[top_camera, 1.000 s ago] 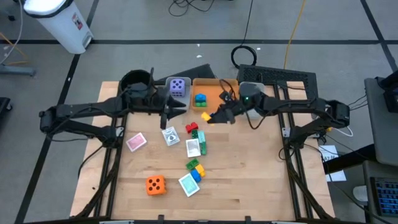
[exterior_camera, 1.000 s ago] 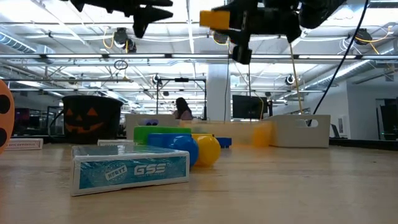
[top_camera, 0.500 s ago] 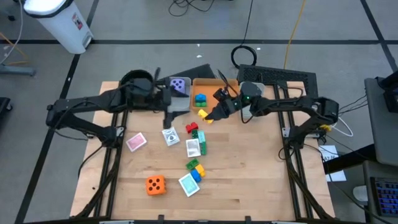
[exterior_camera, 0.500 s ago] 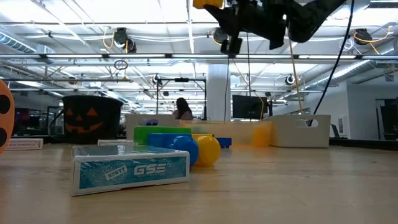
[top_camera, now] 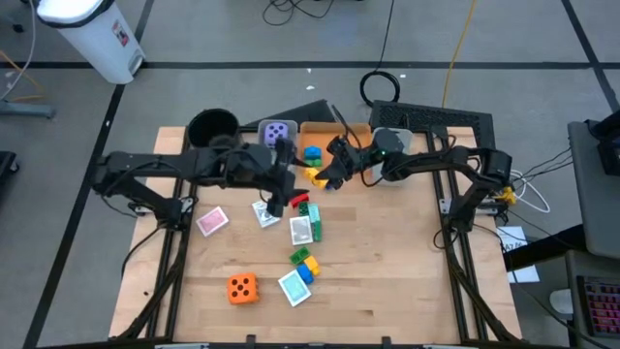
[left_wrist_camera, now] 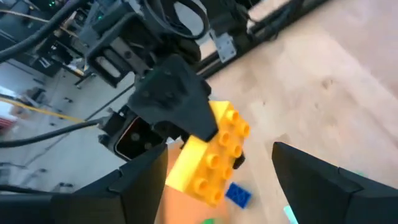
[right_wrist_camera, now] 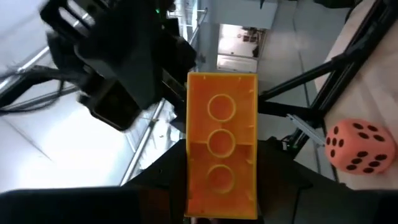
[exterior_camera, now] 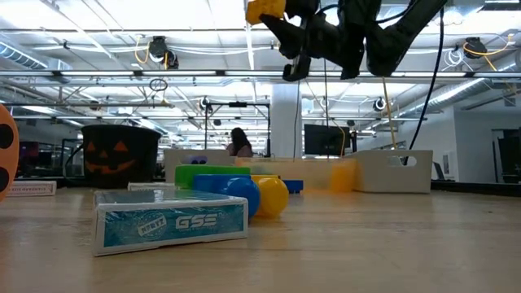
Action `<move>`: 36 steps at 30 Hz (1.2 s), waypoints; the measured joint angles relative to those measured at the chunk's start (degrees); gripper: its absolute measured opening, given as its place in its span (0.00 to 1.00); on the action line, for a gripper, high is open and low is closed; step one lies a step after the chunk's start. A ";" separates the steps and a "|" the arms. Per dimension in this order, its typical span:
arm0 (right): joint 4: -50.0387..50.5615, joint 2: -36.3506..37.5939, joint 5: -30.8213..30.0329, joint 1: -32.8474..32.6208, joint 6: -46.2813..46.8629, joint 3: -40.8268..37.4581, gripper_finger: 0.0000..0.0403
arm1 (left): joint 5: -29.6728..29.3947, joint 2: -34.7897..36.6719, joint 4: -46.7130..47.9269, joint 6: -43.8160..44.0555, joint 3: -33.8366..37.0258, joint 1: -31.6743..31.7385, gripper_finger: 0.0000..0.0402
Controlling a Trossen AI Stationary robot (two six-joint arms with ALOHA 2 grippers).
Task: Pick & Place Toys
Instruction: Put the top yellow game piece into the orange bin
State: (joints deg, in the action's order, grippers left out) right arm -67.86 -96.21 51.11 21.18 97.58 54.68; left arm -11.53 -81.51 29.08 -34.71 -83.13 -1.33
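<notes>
The left gripper (top_camera: 282,190) has swung right and nearer with parted fingers, while the right gripper (top_camera: 323,175) carried its yellow brick (top_camera: 315,176) left.

Bright, even overhead light from ceiling strip lamps (exterior_camera: 81,23); soft shadows on the surface (top_camera: 387,271). Wrist views are motion-blurred, with white glare in the right one.

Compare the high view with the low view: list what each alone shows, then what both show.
High view only: the purple die, pink card, and the left tool, open over the cards. Low view only: the pot's pumpkin face and a person beyond the table. Both: the orange die, and the right tool holding the yellow brick aloft.
</notes>
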 joint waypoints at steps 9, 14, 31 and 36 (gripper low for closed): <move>-4.19 -0.19 0.00 -0.01 6.52 -0.09 0.32 | -10.12 -2.72 0.42 -12.58 0.00 -2.25 0.68; -4.82 -0.13 -0.11 -0.25 6.97 -0.09 0.32 | -12.88 -4.66 -2.28 -15.62 -0.13 -2.24 0.68; -6.77 0.01 -0.26 -0.27 6.82 0.00 0.32 | -24.56 -6.82 -5.51 -26.57 0.00 -2.67 0.68; -6.75 0.01 -1.76 -0.23 6.41 0.00 0.32 | -24.59 -6.82 -6.29 -26.66 0.00 -4.01 0.68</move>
State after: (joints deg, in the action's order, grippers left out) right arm -74.61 -96.20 49.35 20.95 103.99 54.68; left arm -36.12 -88.33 22.79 -61.37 -83.13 -5.35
